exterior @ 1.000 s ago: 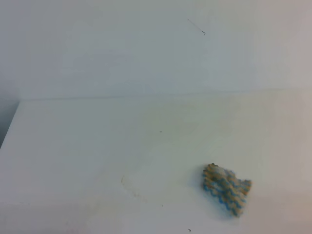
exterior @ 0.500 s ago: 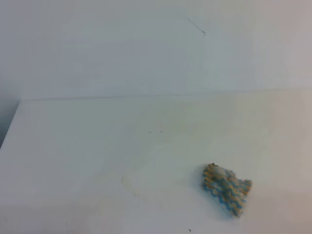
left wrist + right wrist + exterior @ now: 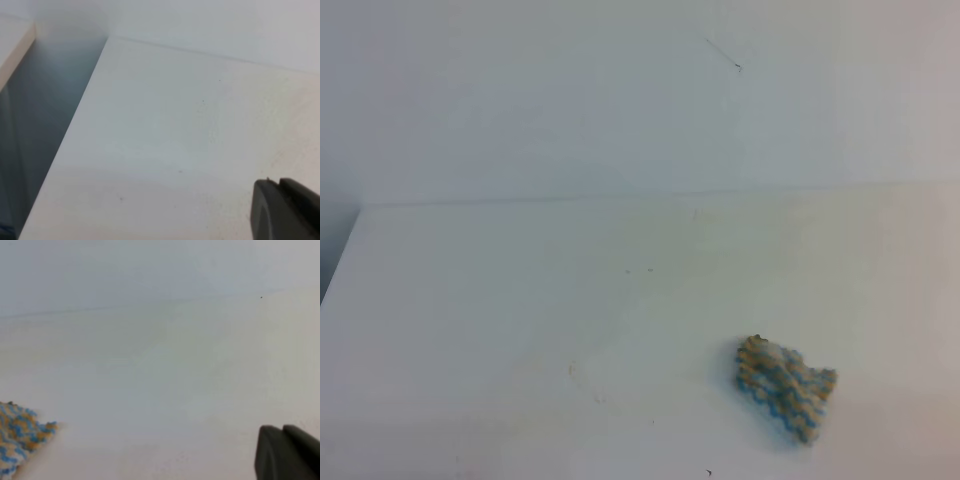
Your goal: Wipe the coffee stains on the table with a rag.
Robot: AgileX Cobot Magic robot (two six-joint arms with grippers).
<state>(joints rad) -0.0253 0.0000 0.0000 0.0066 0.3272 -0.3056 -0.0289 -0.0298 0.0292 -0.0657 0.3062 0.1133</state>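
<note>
Table (image 3: pixel 520 300): large white matte tabletop, filling most of the exterior high view; far edge met a plain white wall (image 3: pixel 570 100). No brand, label or writing was legible anywhere on either surface.

Rag (image 3: pixel 785 388): small knitted cloth, blue, white and tan zigzag stripes, lay crumpled and flat on the table toward its near right part. It was also seen at the lower left corner of the right wrist view (image 3: pixel 20 435). No gripper touched it. No tag or lettering was readable on it.

Coffee stains (image 3: pixel 585 385): only a faint thin brownish outline and a few specks showed on the table, to the left of the rag and well apart from it.

Left gripper (image 3: pixel 285 210): only a dark corner of it showed, above bare table, away from the rag; whether it was apart or together could not be told.

Right gripper (image 3: pixel 287 452): likewise a dark corner only, to the right of the rag and well apart from it; spread of the fingers could not be told.
</note>
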